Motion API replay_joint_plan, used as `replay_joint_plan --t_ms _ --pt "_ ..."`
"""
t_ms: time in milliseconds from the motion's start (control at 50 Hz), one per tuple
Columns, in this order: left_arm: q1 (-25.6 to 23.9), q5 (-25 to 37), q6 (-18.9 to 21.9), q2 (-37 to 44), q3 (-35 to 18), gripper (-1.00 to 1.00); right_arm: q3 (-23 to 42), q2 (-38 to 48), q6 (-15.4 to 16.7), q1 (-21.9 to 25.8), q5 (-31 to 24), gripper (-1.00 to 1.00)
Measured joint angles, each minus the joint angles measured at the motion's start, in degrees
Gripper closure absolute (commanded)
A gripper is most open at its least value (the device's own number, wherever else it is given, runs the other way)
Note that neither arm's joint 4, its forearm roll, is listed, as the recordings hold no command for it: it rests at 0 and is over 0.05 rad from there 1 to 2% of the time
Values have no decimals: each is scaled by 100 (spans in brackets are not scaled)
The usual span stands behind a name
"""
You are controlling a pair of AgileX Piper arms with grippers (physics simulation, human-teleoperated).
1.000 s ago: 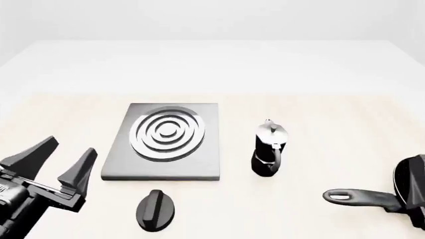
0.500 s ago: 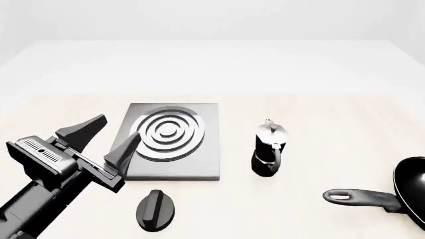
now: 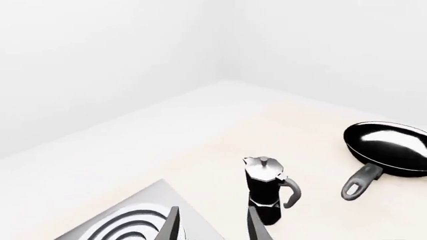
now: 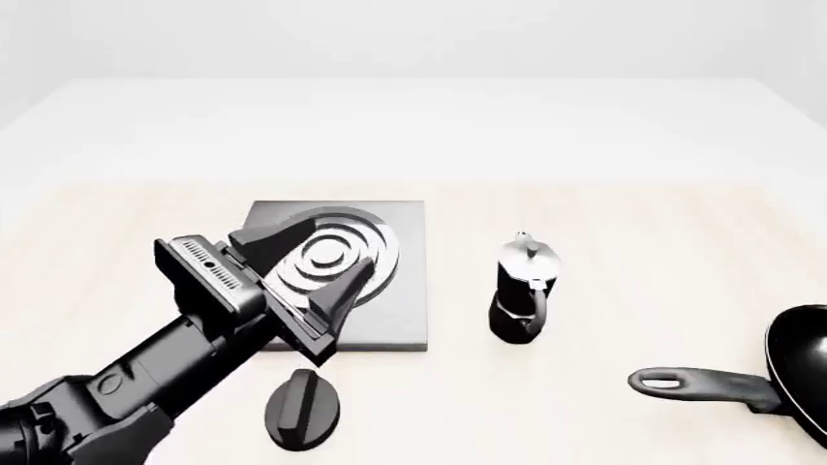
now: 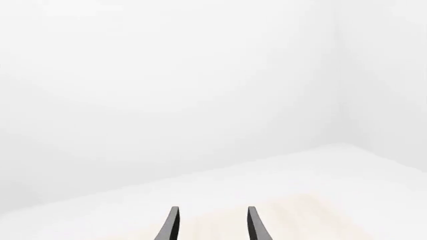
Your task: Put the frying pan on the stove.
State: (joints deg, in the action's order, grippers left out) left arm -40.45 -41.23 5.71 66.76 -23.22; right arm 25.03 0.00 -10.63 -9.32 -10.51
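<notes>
The frying pan (image 4: 804,360) lies at the table's right edge in the front view, partly cut off, its long handle (image 4: 704,385) pointing left. It is also partly cut off in the left wrist view (image 3: 390,147). The stove (image 4: 394,315) lies left of centre. My left gripper (image 4: 343,242) is open and empty, held above the stove's burner rings and far from the pan. In its own view (image 3: 212,224) the stove (image 3: 127,220) is below the fingers. My right gripper (image 5: 212,222) is open and empty. It is out of the front view and sees only wall and table.
A black-and-silver moka pot (image 4: 524,291) stands between stove and pan, and also shows in the left wrist view (image 3: 267,192). A black oval knob (image 4: 304,409) lies in front of the stove, beside my left arm.
My left gripper has swung from the near left corner up and to the right, and now hangs over the stove. The pan, pot and knob have not moved.
</notes>
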Motion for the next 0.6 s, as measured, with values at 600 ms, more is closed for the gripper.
replay_joint_plan --t_ms 600 --pt "-1272 257 114 1094 -1247 -100 337 0 -61 -17 -202 -100"
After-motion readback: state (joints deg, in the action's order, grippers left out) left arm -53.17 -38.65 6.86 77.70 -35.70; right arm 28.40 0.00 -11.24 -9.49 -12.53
